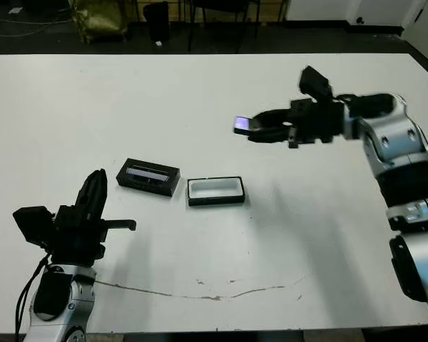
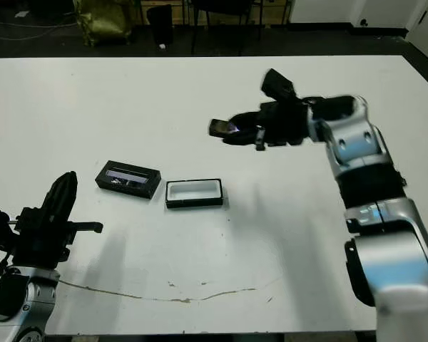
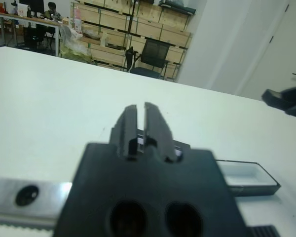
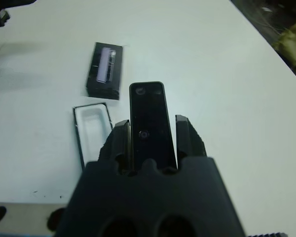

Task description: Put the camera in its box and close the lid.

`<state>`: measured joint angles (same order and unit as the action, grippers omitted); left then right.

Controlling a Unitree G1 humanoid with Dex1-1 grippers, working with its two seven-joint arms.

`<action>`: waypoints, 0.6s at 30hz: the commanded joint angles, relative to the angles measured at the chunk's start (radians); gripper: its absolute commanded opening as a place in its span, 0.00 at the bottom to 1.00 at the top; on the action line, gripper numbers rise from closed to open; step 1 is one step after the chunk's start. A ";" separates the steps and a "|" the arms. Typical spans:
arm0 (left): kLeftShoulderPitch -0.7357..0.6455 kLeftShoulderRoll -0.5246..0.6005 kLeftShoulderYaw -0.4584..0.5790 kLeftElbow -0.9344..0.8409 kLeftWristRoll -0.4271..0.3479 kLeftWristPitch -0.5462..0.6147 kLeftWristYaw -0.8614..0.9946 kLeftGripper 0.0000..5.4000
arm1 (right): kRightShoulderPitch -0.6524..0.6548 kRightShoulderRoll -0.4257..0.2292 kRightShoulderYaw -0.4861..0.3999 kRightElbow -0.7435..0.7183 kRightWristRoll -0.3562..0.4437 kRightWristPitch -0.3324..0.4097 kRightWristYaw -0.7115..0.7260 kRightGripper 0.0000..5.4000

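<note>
White table (image 1: 200, 107): right gripper (image 4: 153, 136) is clamped on the camera (image 4: 149, 121), held aloft at abt 1 o'clock of the box (image 1: 215, 190), prob. for lowering in. Lid (image 1: 148, 176) sits just beside box at 9 o'clock, so the tray's open. Left gripper (image 3: 140, 126) nearly closed, empty, parked near edge.

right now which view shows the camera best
The right wrist view: the camera fills the middle, held between the right end effector fingers, lenses visible. Both eye views show only its tip poking out above the table. The left wrist view doesn't clearly show it.
</note>
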<state>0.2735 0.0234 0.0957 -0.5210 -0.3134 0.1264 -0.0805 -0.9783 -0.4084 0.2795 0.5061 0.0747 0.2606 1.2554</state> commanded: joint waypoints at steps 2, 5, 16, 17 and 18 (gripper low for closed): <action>0.015 0.006 0.002 0.004 0.013 0.021 0.011 0.00 | -0.020 0.028 0.056 -0.024 -0.029 0.030 0.022 0.14; 0.014 0.007 0.002 0.008 0.016 0.015 0.008 0.00 | -0.020 0.044 0.083 -0.038 -0.034 0.049 0.035 0.14; 0.025 0.006 0.002 0.001 0.011 0.015 0.012 0.00 | 0.000 0.071 0.150 -0.055 -0.077 0.066 0.039 0.14; 0.026 0.007 0.002 0.000 0.014 0.015 0.014 0.00 | 0.002 0.071 0.153 -0.054 -0.079 0.059 0.040 0.14; 0.026 0.008 0.002 0.001 0.017 0.014 0.014 0.00 | 0.003 0.071 0.155 -0.055 -0.081 0.056 0.039 0.14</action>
<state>0.2811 0.0234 0.0947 -0.5257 -0.3113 0.1311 -0.0700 -0.9816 -0.3435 0.4233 0.4497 0.0044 0.3156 1.2871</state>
